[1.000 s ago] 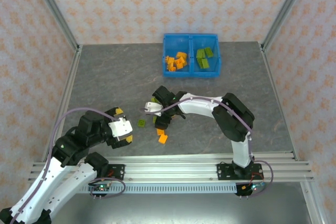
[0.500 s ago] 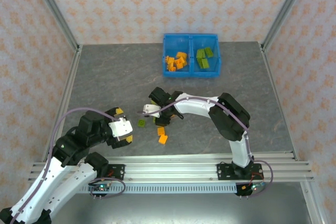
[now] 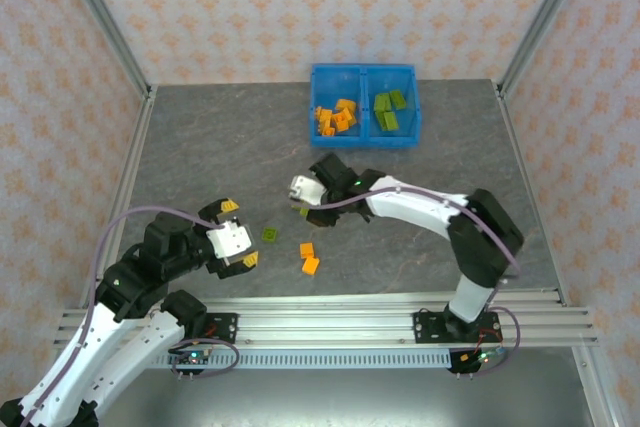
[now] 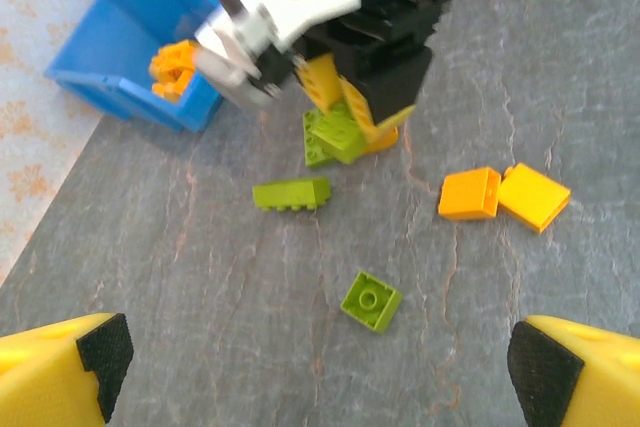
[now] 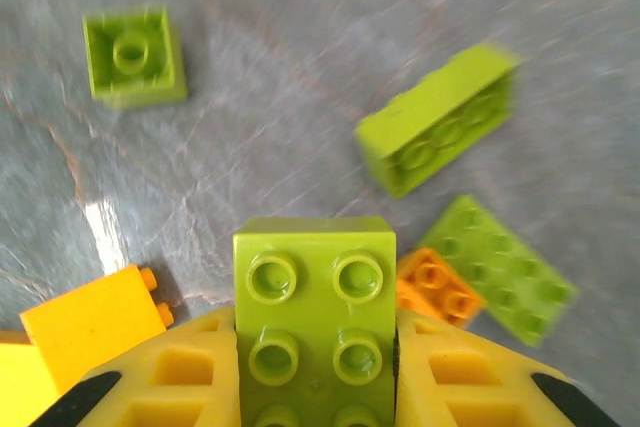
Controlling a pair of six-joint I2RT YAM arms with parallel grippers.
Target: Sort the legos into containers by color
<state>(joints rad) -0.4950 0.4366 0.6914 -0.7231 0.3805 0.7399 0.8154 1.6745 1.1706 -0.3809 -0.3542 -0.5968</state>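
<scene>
Sorting partly done: orange legos [image 3: 335, 118] and green ones [image 3: 390, 110] sit in separate compartments of the blue bin [image 3: 340, 68], while the right gripper [image 5: 315, 387], well short of the bin, pinches a green brick [image 5: 315, 297] above several loose bricks [image 4: 503, 194], and the left gripper [image 3: 238, 235] gapes wide, empty.

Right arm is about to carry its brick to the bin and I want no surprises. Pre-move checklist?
1. Grip: right gripper jaws shut on the olive-green studded plastic brick, which is seated squarely: ok.
2. Held brick clear of the grey table: ok.
3. Target: the right compartment of the bright blue plastic bin holds green bricks only, with room left: ok.
4. Route to the bin free of loose bricks and arms: ok.
5. Left gripper open, apart from the right arm: ok.
</scene>
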